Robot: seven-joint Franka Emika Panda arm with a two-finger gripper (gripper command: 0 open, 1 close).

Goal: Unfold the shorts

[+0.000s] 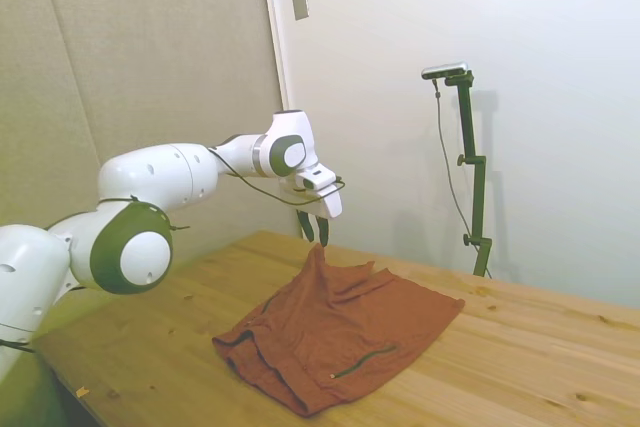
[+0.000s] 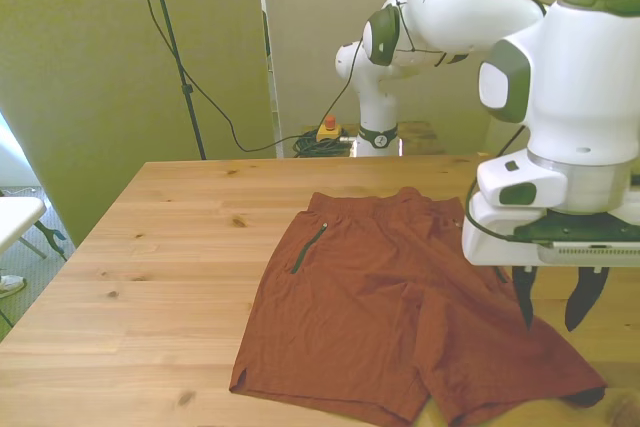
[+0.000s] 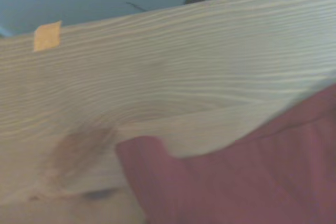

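Shorts (image 2: 380,317) lie on the wooden surface (image 2: 160,247), mostly spread out, both legs reaching toward the surface's near edge in the front view. Waistband faces the far edge; the dark zipper pocket slit (image 2: 309,248) shows on the leg at the front view's left. Leg hem on the front view's right ends close to the near edge.

Hand (image 1: 318,232) hangs above the shorts. Side view: a corner of the cloth lies below the two dark fingertips (image 1: 323,231), which sit nearly together; they do not pinch the fabric. Front view: fingers (image 2: 524,297) appear slightly parted, tips just over the cloth.

Wrist view, blurred: a rounded corner of red fabric (image 3: 157,171) on bare wood grain.
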